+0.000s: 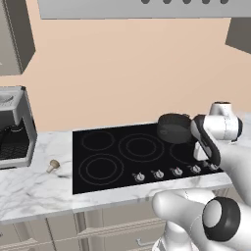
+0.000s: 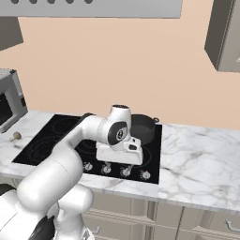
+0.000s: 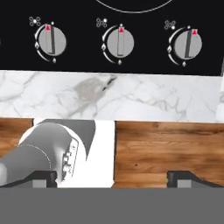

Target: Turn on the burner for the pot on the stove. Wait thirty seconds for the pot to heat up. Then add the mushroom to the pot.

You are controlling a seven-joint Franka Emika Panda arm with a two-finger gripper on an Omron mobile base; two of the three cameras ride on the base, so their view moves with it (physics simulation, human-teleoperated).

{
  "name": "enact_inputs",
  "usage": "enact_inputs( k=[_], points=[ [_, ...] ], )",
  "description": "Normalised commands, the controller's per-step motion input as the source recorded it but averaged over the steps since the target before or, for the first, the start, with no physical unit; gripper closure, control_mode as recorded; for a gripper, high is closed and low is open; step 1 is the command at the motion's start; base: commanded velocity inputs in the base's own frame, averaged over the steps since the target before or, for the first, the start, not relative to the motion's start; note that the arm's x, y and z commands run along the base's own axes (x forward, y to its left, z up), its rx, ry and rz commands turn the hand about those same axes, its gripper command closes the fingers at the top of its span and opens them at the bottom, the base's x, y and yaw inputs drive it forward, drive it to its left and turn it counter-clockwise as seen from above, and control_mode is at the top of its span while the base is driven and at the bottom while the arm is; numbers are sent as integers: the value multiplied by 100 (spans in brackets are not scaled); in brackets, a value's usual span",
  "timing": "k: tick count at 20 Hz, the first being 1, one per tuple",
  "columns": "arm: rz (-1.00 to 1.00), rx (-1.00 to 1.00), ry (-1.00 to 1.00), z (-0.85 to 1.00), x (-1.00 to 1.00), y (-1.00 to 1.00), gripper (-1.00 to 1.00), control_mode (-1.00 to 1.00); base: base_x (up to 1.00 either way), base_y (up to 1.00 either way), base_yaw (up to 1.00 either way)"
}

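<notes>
I hold the hand point(image 3: 112, 177) wide above 3 knobs point(image 3: 120, 42); I must choose the pot point(image 1: 173, 128) burner's knob.

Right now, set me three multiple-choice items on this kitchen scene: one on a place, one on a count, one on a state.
1. Where does the mushroom lie?
A. Inside the pot
B. On the marble counter left of the stove
C. On a burner ring

2. How many knobs show in the hand view?
A. One
B. Three
C. Six

3. How do the gripper fingertips stand?
A. Wide apart, holding nothing
B. Shut on a knob
C. Shut on the mushroom

Answers:
1. B: it rests on the counter beside the left edge of the stove, far from the pot.
2. B: the left knob, middle knob and right knob sit in a row.
3. A: the tips rise far apart with floor between them.
</notes>
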Motion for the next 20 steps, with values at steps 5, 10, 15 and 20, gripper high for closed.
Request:
enact_inputs(
  k=[5,10,15,20],
  points=[
    [1,0,-15,-38,25,-2,-100,-100,0,0,0],
    [1,0,-7,-23,30,-9,-100,-100,0,0,0],
    [1,0,-1,-17,29,-9,-100,-100,0,0,0],
    [0,0,-1,-21,25,0,-100,-100,0,0,0]
  ],
)
